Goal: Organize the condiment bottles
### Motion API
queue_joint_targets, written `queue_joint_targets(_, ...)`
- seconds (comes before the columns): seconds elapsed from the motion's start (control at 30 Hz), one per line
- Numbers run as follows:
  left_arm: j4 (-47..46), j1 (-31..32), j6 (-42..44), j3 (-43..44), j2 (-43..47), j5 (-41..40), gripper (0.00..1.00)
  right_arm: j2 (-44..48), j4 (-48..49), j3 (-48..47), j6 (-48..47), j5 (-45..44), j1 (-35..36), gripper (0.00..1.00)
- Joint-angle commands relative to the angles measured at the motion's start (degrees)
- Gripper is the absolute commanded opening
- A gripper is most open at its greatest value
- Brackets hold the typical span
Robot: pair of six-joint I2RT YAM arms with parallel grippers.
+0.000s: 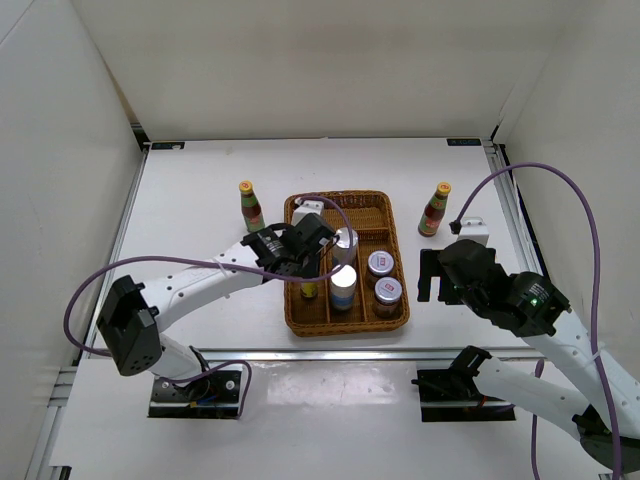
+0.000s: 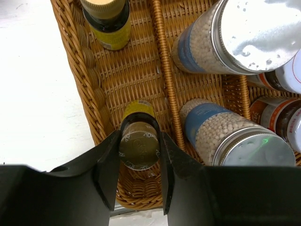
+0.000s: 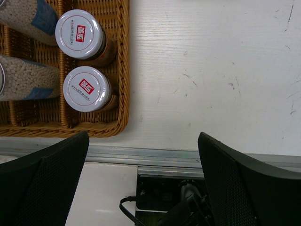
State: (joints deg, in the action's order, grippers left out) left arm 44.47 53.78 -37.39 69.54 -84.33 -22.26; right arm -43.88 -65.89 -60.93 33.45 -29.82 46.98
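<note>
The wicker tray [image 1: 345, 327] holds two tall silver-lidded jars [image 1: 345, 240] [image 1: 343, 283] in its middle column and two short white-lidded jars [image 1: 381, 263] [image 1: 388, 290] on the right. My left gripper [image 2: 139, 141] is shut on the cap of a small yellow-labelled brown bottle [image 2: 138, 149] standing at the near end of the tray's left compartment. A second brown bottle [image 2: 108, 23] stands at the far end. Two red-green sauce bottles stand on the table, one left [image 1: 250, 205] and one right [image 1: 435, 208] of the tray. My right gripper [image 3: 143, 174] is open and empty.
The right gripper [image 1: 430, 275] hovers over bare table beside the tray's right near corner [image 3: 123, 70]. A metal rail [image 3: 188, 157] runs along the table's near edge. White walls enclose the table on three sides.
</note>
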Motion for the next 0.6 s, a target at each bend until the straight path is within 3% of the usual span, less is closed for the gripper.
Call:
queue_joint_targets(0.0, -1.93, 0.71, -1.02, 0.77, -0.22, -2.08, 0.34, 0.02, 1.29, 0.37, -0.23, -0.67, -0.05, 1.00)
queue_joint_targets(0.07, -1.93, 0.71, -1.02, 1.30, -0.22, -2.08, 0.48, 0.02, 1.29, 0.37, -0.23, -0.67, -0.05, 1.00)
queue_joint_targets(0.1, -1.93, 1.24, -1.02, 1.30, -0.22, -2.61, 0.64, 0.02, 1.29, 0.37, -0.23, -0.67, -0.05, 1.00)
queue_joint_targets(0.2, -1.93, 1.24, -1.02, 1.30, 0.40, -3.13, 0.88, 0.02, 1.29, 0.37, -0.23, -0.67, -0.05, 1.00)
queue_joint_targets(0.27, -1.93, 1.24, -0.32, 1.91, 2.15, -3.14, 0.98, 0.02, 0.42, -0.15, 0.30, -2.33, -0.05, 1.00)
queue_joint_targets(0.4, 0.26, 1.24, 1.61, 4.46, 4.08, -4.98, 1.00, -1.91, -1.17, -3.92, 0.83, -5.32, -0.05, 1.00)
queue_joint_targets(0.57, 6.24, 1.24, 6.35, 11.58, 6.99, -10.68, 1.00, -10.69, -1.17, -10.87, -0.31, -11.03, -1.01, 1.00)
